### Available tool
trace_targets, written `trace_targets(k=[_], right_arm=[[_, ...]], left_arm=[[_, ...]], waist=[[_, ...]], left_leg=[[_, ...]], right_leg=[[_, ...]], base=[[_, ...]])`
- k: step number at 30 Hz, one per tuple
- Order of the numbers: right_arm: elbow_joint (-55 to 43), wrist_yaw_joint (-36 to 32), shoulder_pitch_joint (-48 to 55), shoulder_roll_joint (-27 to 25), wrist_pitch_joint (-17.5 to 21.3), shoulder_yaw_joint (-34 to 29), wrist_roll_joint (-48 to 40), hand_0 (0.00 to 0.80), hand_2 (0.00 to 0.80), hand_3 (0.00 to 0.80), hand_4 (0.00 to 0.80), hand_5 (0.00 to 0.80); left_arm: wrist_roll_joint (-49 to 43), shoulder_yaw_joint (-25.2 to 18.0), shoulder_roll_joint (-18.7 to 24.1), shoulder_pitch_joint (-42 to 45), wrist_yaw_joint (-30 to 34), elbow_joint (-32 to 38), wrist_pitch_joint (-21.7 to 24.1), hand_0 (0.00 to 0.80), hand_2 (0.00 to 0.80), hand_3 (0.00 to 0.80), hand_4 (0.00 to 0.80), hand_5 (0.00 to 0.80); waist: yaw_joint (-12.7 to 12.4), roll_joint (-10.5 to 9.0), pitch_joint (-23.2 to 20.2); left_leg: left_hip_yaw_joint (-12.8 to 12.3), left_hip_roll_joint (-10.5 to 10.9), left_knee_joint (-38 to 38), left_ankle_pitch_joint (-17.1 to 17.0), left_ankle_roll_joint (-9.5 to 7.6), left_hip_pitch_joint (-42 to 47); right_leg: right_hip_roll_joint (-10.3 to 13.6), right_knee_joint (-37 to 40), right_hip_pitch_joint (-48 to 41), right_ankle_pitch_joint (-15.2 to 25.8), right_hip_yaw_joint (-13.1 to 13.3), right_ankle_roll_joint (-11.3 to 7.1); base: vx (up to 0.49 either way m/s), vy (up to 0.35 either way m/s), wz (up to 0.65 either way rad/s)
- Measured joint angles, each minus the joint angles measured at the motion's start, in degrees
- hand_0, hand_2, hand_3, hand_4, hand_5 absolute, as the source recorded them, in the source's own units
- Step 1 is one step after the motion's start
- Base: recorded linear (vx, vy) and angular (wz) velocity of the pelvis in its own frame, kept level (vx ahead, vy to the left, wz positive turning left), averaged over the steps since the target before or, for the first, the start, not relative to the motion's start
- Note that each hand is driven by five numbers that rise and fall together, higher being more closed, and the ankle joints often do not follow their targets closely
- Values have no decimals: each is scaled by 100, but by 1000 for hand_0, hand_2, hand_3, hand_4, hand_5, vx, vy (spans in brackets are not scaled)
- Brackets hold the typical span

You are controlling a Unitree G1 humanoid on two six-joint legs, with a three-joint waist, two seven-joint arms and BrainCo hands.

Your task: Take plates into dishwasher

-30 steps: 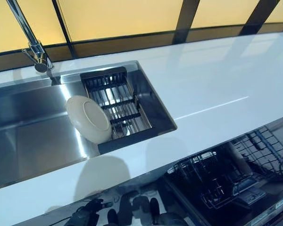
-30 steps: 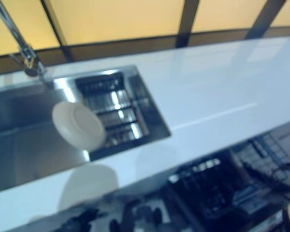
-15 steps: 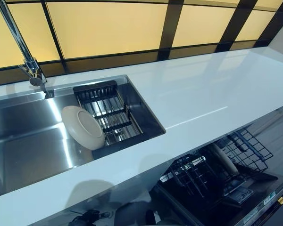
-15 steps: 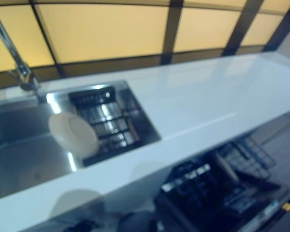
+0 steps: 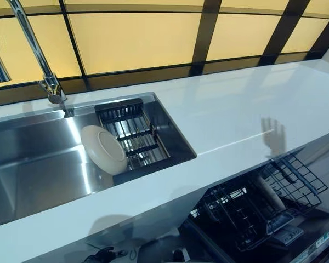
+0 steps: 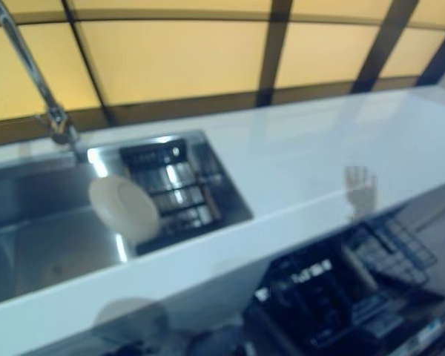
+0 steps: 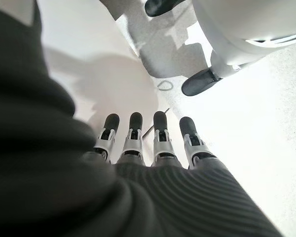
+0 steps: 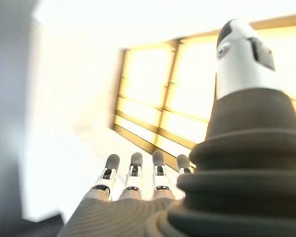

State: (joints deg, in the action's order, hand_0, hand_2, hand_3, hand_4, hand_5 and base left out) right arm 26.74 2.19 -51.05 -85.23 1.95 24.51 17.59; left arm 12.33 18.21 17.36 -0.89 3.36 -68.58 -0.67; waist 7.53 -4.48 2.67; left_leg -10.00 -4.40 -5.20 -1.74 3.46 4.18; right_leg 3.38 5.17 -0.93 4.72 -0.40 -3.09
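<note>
A cream plate (image 5: 105, 149) stands tilted in the steel sink (image 5: 33, 164), leaning against the black wire rack (image 5: 132, 133) at the sink's right end. Below the counter's front edge at the right, the dishwasher is open and its dark wire basket (image 5: 247, 205) is pulled out. My left hand (image 7: 160, 140) hangs low over the floor with its fingers straight and holds nothing. My right hand (image 8: 133, 175) is raised toward the windows, fingers straight and empty. Its faint shadow (image 5: 274, 136) shows on the counter at the right. Neither hand is near the plate.
A long glossy white counter (image 5: 236, 104) runs to the right of the sink. A tall chrome tap (image 5: 41, 60) rises behind the sink. Yellow window panes with dark frames (image 5: 137, 38) line the back.
The camera has shifted, so the whole scene sits differently. A shadow of my right hand has appeared on the counter at the right. The plate has stayed put.
</note>
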Motion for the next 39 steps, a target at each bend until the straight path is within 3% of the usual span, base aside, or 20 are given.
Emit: trace_targets(k=[4, 12, 22, 23, 31, 39], right_arm=[[-545, 175, -369, 6, 266, 556, 468, 0, 0, 0, 0, 0], [-613, 226, -2110, 409, 640, 2382, 1113, 0, 0, 0, 0, 0], [-928, 56, -2641, 1488, 782, 3010, 1351, 0, 0, 0, 0, 0], [-993, 2, -2704, 1548, 795, 3061, 1381, 0, 0, 0, 0, 0], [-1104, -293, -3229, 1948, 810, 3479, 1552, 0, 0, 0, 0, 0], [-1122, -383, -3566, 2240, 802, 3756, 1621, 0, 0, 0, 0, 0]], left_arm=[[96, -115, -76, 13, -15, 91, 9, 0, 0, 0, 0, 0], [227, -148, -69, 119, -140, 154, -3, 0, 0, 0, 0, 0], [241, -155, 10, 227, -175, 148, -1, 0, 0, 0, 0, 0], [245, -154, 10, 234, -176, 149, 1, 0, 0, 0, 0, 0], [436, -153, 125, 140, -188, 180, 112, 0, 0, 0, 0, 0], [635, -157, 199, -50, -224, 215, 231, 0, 0, 0, 0, 0]], waist=[[-240, 0, -7], [-550, -47, -27], [-885, -264, 22], [-1006, -273, 33], [-1181, -362, 451], [-1465, -442, 819]], left_leg=[[152, 11, 5, -24, 30, -19], [579, 60, 31, -141, 30, -208], [1032, 101, 35, -257, 43, -520], [1042, 109, 36, -265, 43, -569], [1356, 168, 43, -407, 62, -854], [1528, 184, 46, -476, 78, -1142]], right_leg=[[13, -2, -60, -28, -133, 13], [63, -12, -90, -90, -553, 0], [87, -6, -19, -144, -979, -19], [87, -11, 22, -143, -982, -19], [84, -21, 131, -140, -1251, -14], [74, -23, 323, -137, -1355, -5]], base=[[38, -7, 21], [13, -6, 27], [-5, 13, 23], [-20, 21, 12], [-87, 6, 21], [-72, 13, 13]])
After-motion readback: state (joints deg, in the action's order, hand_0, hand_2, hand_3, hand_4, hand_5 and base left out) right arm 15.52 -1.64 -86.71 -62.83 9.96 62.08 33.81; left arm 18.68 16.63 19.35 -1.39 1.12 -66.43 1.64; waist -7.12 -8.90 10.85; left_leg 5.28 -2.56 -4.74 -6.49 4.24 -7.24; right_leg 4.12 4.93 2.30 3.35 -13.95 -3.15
